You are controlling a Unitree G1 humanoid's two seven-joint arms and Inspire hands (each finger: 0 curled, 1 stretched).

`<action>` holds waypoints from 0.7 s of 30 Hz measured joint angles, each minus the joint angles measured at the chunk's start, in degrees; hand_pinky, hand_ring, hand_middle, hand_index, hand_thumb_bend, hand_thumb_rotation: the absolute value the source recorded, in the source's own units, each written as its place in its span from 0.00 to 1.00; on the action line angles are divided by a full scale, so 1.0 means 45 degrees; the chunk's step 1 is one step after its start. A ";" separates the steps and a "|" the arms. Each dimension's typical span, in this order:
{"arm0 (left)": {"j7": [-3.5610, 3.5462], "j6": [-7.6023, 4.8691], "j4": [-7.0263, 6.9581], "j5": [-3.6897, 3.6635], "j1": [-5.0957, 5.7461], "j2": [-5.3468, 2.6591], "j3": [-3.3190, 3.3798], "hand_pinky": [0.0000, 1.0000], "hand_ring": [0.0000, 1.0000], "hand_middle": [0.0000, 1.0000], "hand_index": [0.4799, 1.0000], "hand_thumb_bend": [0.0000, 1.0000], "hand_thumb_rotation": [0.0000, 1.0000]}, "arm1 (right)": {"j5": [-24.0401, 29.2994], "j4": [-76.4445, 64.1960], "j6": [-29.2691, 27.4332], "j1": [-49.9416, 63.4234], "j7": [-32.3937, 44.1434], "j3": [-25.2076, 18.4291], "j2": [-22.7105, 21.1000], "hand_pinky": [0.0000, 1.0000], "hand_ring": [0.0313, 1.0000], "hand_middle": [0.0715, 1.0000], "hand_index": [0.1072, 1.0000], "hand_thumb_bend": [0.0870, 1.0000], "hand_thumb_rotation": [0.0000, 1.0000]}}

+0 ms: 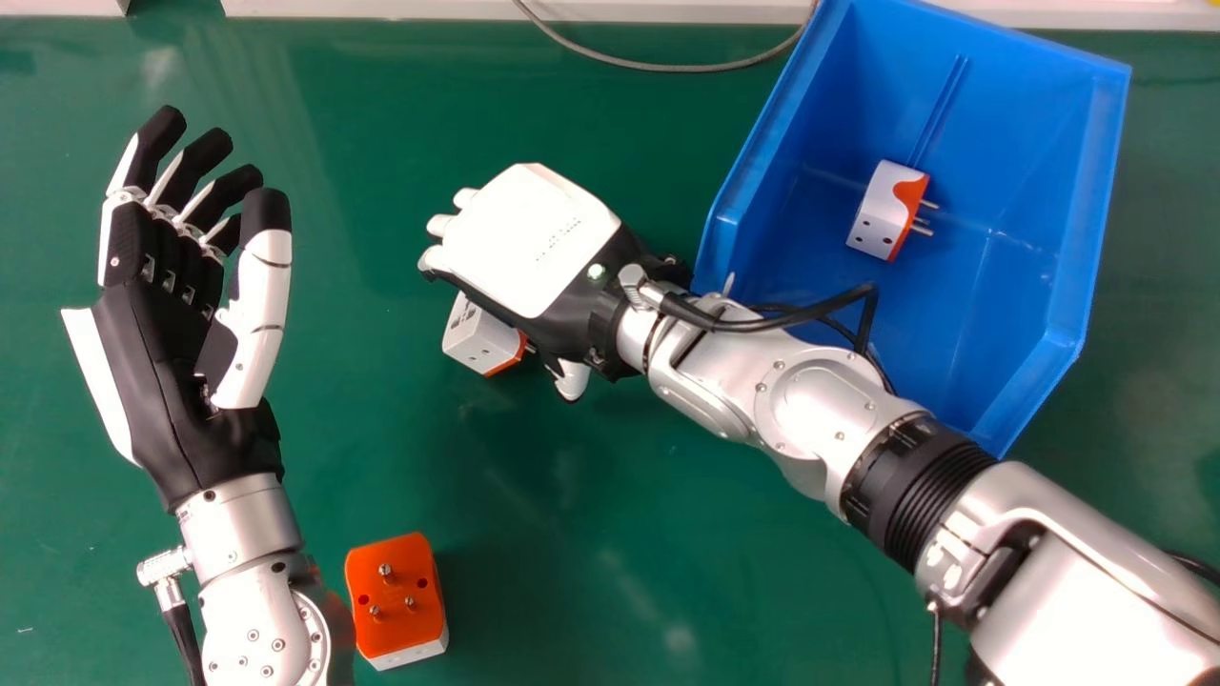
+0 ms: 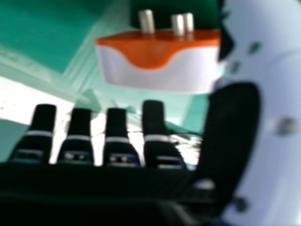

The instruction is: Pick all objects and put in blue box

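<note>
Right hand [image 1: 534, 238]: I have it palm down over the tabletop [image 1: 591, 534], fingers [image 2: 117, 127] extended and well spread from the thumb [image 1: 572, 379].
White-and-orange adapter [image 1: 477, 338]: partly under that hand, in the space between fingers and thumb, its pins pointing away from the fingers; whether anything touches it, I can't tell.
Left hand [image 1: 157, 362]: I see it palm up, fingers loosely bent and holding nothing, pointing away from me.
Orange-faced adapter [image 1: 396, 595]: pins up on the tabletop, well back from the left fingers, just beside the left forearm [image 1: 257, 610].
Blue box [image 1: 1058, 191]: behind the right fingers, past the wrist.
Boxed adapter [image 1: 877, 214]: on the box floor, well apart from the right fingers, pins pointing away from them.
Grey cable [image 1: 658, 67]: farther out than the right fingers, along the tabletop's far side.
</note>
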 measured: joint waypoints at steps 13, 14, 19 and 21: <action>0.0123 -0.0180 0.0081 0.0028 -0.0050 -0.0064 0.0003 0.65 0.71 0.77 0.62 0.63 0.42 | -0.0014 0.1432 -0.0160 -0.0495 -0.0330 0.0766 0.0536 0.75 0.85 0.85 0.76 0.74 0.04; 0.0139 -0.0182 0.0082 0.0031 -0.0049 -0.0084 0.0005 0.65 0.71 0.77 0.62 0.63 0.42 | -0.0013 0.1530 -0.0162 -0.0518 -0.0351 0.0804 0.0592 0.75 0.85 0.85 0.77 0.74 0.05; 0.0161 -0.0203 0.0083 0.0032 -0.0049 -0.0134 0.0008 0.64 0.71 0.77 0.62 0.63 0.41 | 0.0002 0.1940 -0.0313 -0.0840 -0.0301 0.0985 0.0853 0.75 0.86 0.86 0.79 0.73 0.06; 0.0161 -0.0238 0.0083 0.0029 -0.0049 -0.0137 0.0007 0.64 0.70 0.77 0.62 0.62 0.41 | 0.0015 0.2166 -0.0383 -0.1040 -0.0227 0.0990 0.1003 0.76 0.86 0.87 0.80 0.73 0.06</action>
